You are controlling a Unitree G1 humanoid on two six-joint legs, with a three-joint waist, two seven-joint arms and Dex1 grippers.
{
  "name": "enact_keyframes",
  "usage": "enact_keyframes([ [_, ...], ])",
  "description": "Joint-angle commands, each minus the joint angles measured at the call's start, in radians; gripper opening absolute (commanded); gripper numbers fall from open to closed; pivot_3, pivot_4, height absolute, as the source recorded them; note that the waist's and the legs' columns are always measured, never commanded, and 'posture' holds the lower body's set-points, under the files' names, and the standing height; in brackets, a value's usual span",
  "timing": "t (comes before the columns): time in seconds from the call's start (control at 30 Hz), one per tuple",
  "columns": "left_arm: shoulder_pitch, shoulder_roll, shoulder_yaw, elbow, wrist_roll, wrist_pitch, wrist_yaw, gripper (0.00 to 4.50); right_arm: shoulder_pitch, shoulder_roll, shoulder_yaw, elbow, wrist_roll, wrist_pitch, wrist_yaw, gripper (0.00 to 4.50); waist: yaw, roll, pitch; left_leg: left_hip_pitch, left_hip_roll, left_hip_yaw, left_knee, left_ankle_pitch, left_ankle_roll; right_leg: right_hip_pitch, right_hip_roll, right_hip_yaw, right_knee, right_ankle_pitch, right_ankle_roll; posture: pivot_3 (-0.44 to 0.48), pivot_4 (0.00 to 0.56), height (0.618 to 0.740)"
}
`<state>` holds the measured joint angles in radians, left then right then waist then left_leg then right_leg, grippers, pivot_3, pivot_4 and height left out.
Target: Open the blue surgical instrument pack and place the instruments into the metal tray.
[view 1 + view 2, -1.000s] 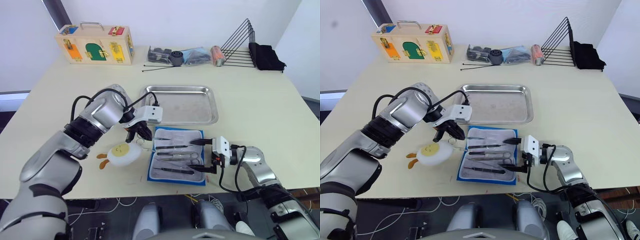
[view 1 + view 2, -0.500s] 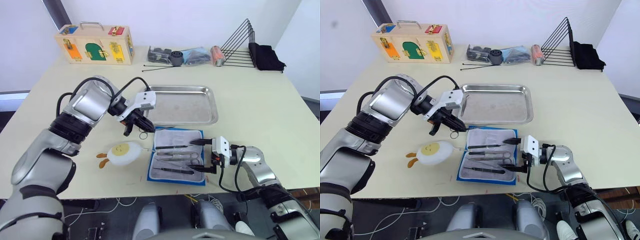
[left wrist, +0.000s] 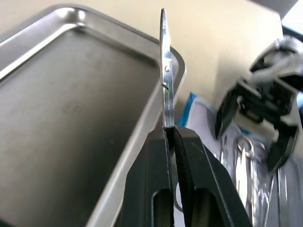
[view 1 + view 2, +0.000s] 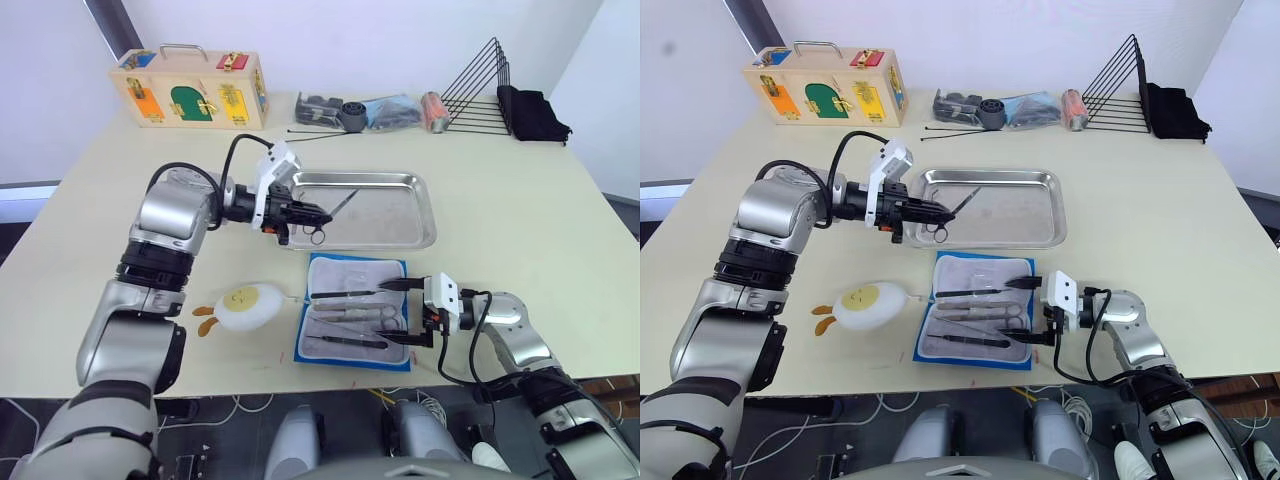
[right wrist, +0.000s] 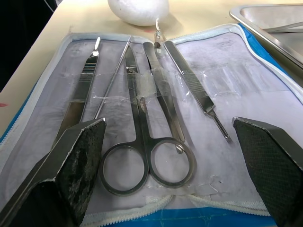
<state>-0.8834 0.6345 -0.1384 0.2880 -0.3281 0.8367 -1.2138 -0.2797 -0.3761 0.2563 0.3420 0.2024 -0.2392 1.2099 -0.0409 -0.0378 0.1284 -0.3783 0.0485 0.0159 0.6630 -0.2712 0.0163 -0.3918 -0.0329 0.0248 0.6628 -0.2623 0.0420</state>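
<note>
The blue surgical instrument pack lies open on the table in front of the metal tray, grey-white lining up. Several instruments rest in its pockets: ring-handled scissors, forceps, a flat handle and a thin probe. My left gripper is shut on another pair of scissors, held above the tray's left part with the blades pointing over the tray and the ring handle hanging below. My right gripper stands open at the pack's right edge with nothing between its fingers.
A white egg-shaped toy lies left of the pack. Along the table's back stand a wooden latch box, small dark items, long black sticks, a black wire rack and a black cloth.
My left gripper has lifted the scissors from beside the egg toy and carried them back and to the right, over the tray's left part. The right gripper has not moved.
</note>
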Motion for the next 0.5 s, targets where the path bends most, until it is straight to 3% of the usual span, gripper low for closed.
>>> enact_keyframes([
  [0.03, 0.023, -0.040, 0.092, -0.063, -0.047, 0.015, 0.098, 0.02, 0.057, 0.003, 0.069, 0.109, -0.075, 0.038, -0.002, 4.50, 0.000, 0.000, 0.000, 0.000, 0.000, 0.000, 0.000, 0.000, 0.000, 0.000, 0.000, 0.000, 0.000, 0.000, 0.000, 0.000, 0.150, 0.740],
  [0.23, 0.078, -0.122, 0.161, -0.122, -0.053, 0.017, 0.281, 0.02, 0.058, 0.005, 0.069, 0.109, -0.074, 0.038, -0.003, 4.50, 0.000, 0.000, 0.000, 0.000, 0.000, -0.001, 0.000, 0.000, 0.000, 0.000, 0.000, 0.000, 0.000, 0.000, 0.000, 0.000, 0.150, 0.740],
  [0.5, 0.112, -0.327, 0.208, -0.218, 0.059, 0.040, 0.757, 0.02, 0.058, 0.004, 0.070, 0.112, -0.074, 0.037, 0.003, 4.50, 0.000, -0.001, -0.001, 0.000, 0.000, -0.005, 0.000, 0.000, 0.000, 0.000, -0.001, 0.000, 0.000, 0.001, 0.000, 0.000, 0.150, 0.740],
])
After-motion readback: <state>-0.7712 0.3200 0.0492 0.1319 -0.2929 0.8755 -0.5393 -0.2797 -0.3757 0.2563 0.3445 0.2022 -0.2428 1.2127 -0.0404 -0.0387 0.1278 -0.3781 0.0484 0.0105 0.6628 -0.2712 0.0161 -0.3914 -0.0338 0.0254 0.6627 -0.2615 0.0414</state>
